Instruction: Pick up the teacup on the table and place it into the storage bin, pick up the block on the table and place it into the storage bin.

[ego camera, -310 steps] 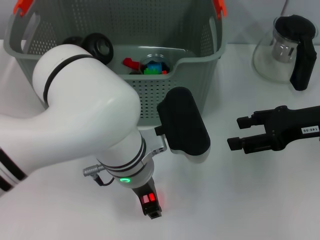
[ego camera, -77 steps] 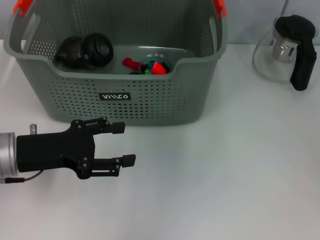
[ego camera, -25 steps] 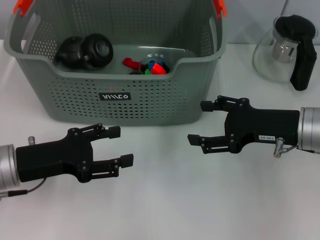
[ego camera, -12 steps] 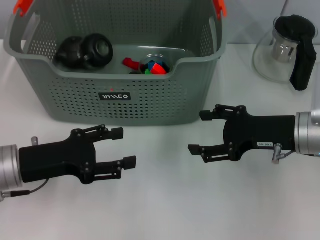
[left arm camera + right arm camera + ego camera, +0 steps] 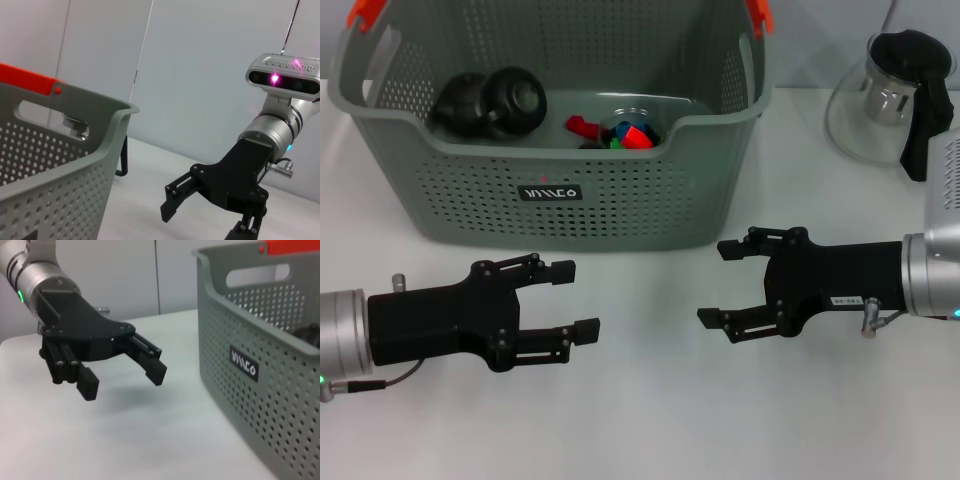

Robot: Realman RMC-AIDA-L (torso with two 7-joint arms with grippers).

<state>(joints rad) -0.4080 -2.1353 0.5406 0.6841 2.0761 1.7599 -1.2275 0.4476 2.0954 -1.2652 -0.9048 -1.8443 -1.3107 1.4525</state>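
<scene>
From my seat, left gripper [image 5: 569,300] at 8 o'clock and right gripper [image 5: 725,283] at 4 hover over the table [image 5: 650,400], fingers spread, holding nothing. Storage bin [image 5: 620,205] at 12; its black label [image 5: 550,192] has white lettering I can't read. Glass teapot [image 5: 892,100] at 2.
</scene>
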